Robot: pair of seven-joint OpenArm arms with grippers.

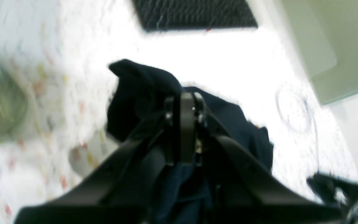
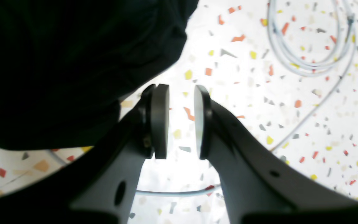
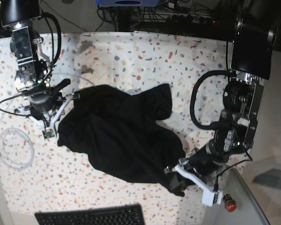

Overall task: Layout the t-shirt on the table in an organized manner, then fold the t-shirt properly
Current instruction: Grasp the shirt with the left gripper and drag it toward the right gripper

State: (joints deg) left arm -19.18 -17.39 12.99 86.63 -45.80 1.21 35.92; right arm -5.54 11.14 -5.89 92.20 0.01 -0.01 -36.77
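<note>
Left tool [image 1: 185, 102] is sitting with its jaws pressed together on a fold of the t-shirt [image 3: 117, 136]; dark cloth is bunching up just ahead of the fingertips and trailing back underneath them. Seen from the base camera, this tool [image 3: 178, 180] is pinching the shirt's corner nearest the keyboard [image 3: 91, 216].

Right tool [image 2: 181, 119] is hovering with its jaws parted, a gap of bare table [image 2: 291, 124] showing between the pads [image 2: 160, 119]; nothing is lying between them. Black fabric is resting just beside its left finger, and whether it is touching cannot be told. A pale cable [image 2: 306, 62] is coiling on the table ahead of this tool.

T-shirt is lying crumpled and unfolded on the table between the two tools, spreading from the right tool [image 3: 49, 126] across to the left one.
</note>
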